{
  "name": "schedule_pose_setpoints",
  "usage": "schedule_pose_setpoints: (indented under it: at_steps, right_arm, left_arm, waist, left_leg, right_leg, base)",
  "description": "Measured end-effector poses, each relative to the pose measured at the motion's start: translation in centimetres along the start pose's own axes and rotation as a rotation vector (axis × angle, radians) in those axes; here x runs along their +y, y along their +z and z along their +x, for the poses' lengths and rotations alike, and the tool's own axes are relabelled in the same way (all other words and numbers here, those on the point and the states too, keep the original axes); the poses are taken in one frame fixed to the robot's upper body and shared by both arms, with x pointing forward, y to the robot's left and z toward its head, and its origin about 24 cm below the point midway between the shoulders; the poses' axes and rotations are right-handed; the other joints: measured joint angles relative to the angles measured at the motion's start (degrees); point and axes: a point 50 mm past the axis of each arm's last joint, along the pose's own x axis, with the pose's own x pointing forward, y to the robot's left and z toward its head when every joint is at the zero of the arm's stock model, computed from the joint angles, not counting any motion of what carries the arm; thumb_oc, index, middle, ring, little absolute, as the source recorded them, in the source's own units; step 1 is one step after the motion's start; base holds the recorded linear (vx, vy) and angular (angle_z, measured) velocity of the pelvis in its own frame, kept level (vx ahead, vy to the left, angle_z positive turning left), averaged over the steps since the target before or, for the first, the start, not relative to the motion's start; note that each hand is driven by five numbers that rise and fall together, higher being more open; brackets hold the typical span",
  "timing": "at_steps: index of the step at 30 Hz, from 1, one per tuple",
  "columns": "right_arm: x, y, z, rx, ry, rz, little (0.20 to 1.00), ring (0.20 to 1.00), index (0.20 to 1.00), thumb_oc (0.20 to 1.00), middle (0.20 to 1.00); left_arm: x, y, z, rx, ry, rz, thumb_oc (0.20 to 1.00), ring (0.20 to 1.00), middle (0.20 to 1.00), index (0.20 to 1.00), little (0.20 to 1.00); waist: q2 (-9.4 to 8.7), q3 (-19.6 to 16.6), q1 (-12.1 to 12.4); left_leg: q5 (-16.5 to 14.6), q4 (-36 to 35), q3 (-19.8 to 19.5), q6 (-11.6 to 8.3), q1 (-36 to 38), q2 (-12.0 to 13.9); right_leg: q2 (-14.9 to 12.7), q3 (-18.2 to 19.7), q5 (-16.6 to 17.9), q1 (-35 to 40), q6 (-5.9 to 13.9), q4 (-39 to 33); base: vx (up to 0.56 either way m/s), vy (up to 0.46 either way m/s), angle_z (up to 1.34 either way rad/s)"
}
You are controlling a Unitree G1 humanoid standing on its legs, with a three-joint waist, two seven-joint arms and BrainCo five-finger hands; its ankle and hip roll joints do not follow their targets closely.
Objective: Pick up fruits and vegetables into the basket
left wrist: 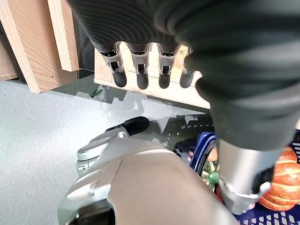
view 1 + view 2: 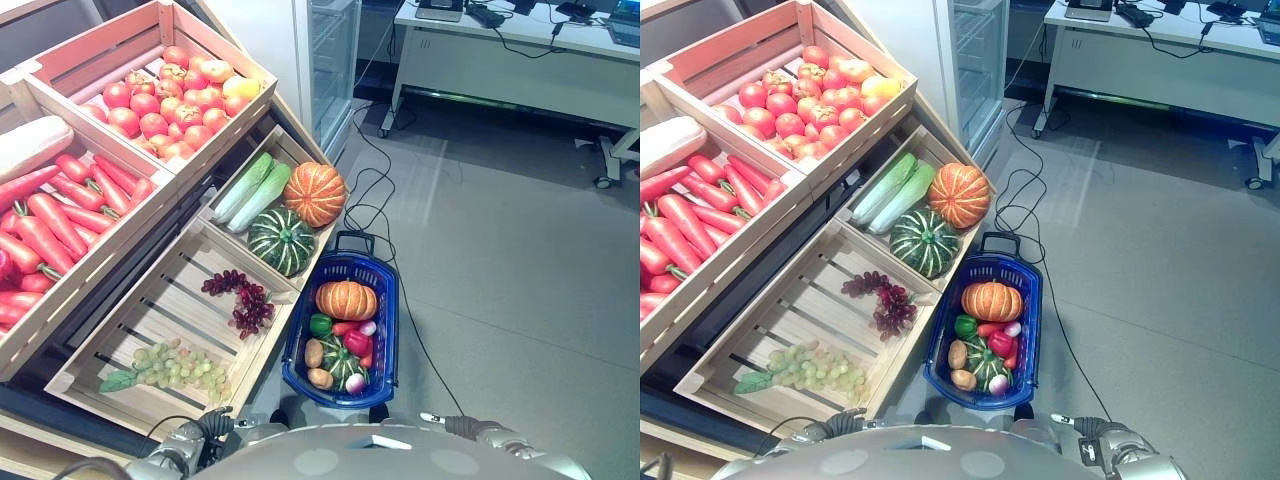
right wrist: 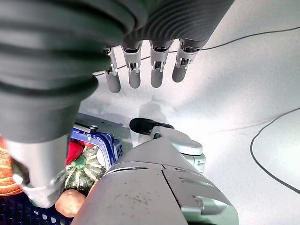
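Basket (image 2: pixel 385 330) sits on the floor just before us, beside the wooden crates, holding an orange pumpkin (image 2: pixel 346 299), peppers, two potatoes and a small green squash. We see grapes (image 2: pixel 240 300) in the near crate (image 2: pixel 150 310). Our left hand (image 1: pixel 140 70) and right hand (image 3: pixel 145 70) hang with fingers straight, holding nothing.
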Motion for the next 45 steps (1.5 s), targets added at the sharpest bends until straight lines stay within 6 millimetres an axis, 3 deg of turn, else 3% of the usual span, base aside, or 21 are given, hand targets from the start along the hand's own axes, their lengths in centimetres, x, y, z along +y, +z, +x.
schedule_pose_setpoints:
  at_steps: [7,14,19,24,31,34,38,40,45]
  right_arm:
    - [-0.2,0.6,0.0,-0.015,-0.006,0.002,1.000,1.000,1.000,1.000,1.000]
    - [-0.8,6.9,-0.7,-0.173,-0.044,0.048,1.000,1.000,1.000,1.000,1.000]
    - [-1.7,9.8,-1.5,-0.255,-0.063,0.092,1.000,1.000,1.000,1.000,1.000]
    - [-2.8,11.8,-2.3,-0.327,-0.086,0.147,1.000,1.000,1.000,1.000,1.000]
    - [-4.0,15.7,-3.9,-0.448,-0.090,0.223,1.000,1.000,1.000,1.000,1.000]
    - [-4.2,18.3,-5.1,-0.515,-0.091,0.253,1.000,1.000,1.000,1.000,1.000]
    - [-4.2,19.0,-5.5,-0.533,-0.089,0.265,1.000,1.000,1.000,1.000,1.000]
    - [-4.5,19.3,-5.8,-0.546,-0.098,0.286,1.000,1.000,1.000,1.000,1.000]
    - [-4.7,19.2,-5.7,-0.542,-0.105,0.290,1.000,1.000,1.000,1.000,1.000]
  left_arm:
    - [0.2,0.9,0.0,-0.044,0.025,-0.037,1.000,1.000,1.000,1.000,1.000]
    - [1.1,8.0,-0.2,-0.279,0.052,-0.087,1.000,1.000,1.000,1.000,1.000]
    - [1.5,12.6,-1.2,-0.473,0.039,-0.118,1.000,1.000,1.000,1.000,1.000]
    - [2.3,15.8,-2.5,-0.617,0.015,-0.126,1.000,1.000,1.000,1.000,1.000]
    - [4.6,22.1,-6.3,-0.904,0.051,-0.122,1.000,1.000,1.000,1.000,1.000]
    - [5.6,25.2,-8.7,-1.043,0.107,-0.088,1.000,1.000,1.000,1.000,1.000]
    - [5.9,27.5,-11.1,-1.186,0.167,-0.083,1.000,1.000,1.000,1.000,1.000]
    - [6.2,28.8,-13.0,-1.288,0.212,-0.095,1.000,1.000,1.000,1.000,1.000]
    - [7.3,29.6,-15.0,-1.381,0.296,-0.101,1.000,1.000,1.000,1.000,1.000]
  waist:
    - [0.68,1.6,0.0]
    - [1.89,13.3,-0.4]
    - [2.25,18.4,-0.5]
    - [2.27,20.4,-0.5]
    - [1.52,24.5,0.1]
    - [1.46,26.5,0.1]
    - [1.40,26.6,0.3]
    - [1.39,26.6,1.6]
    - [1.23,26.7,1.9]
  left_leg:
    - [1.0,0.1,0.0,0.08,-5.0,-0.1]
    - [3.4,0.3,-0.1,-0.28,-11.6,-0.3]
    - [4.2,0.3,-1.0,-0.32,-14.1,-0.4]
    - [4.3,0.3,-1.9,-0.35,-15.6,-0.3]
    - [4.0,3.7,-3.5,-0.61,-19.5,-0.4]
    - [3.4,6.8,-4.7,-0.63,-22.7,-0.5]
    - [3.1,9.6,-6.2,-0.63,-25.5,-0.6]
    - [2.8,12.4,-6.3,-0.57,-28.5,-0.7]
    - [2.3,16.4,-7.7,-0.25,-33.2,-1.4]
  right_leg:
    - [-0.2,0.0,0.8,-5.2,-0.03,0.0]
    - [0.3,0.2,3.6,-11.7,-0.70,0.3]
    - [0.3,-0.2,3.9,-13.9,-0.81,0.3]
    - [0.4,-0.7,3.9,-15.0,-0.83,0.3]
    - [0.3,-1.8,4.0,-16.8,-1.03,1.0]
    - [0.1,-2.1,3.8,-18.9,-1.16,3.2]
    - [0.0,-3.2,3.0,-21.1,-1.49,6.1]
    - [-0.4,-3.1,1.1,-24.8,-1.47,10.5]
    - [-1.3,-2.9,-1.5,-30.5,-1.67,18.0]
  base:
    - [-0.12,0.013,-0.01]
    - [-0.13,-0.016,-0.01]
    - [-0.07,-0.035,0.04]
    - [-0.08,-0.051,0.06]
    - [-0.11,-0.040,0.12]
    - [-0.07,-0.019,0.11]
    - [-0.06,0.002,0.17]
    - [-0.03,-0.009,0.02]
    - [-0.01,-0.030,0.12]
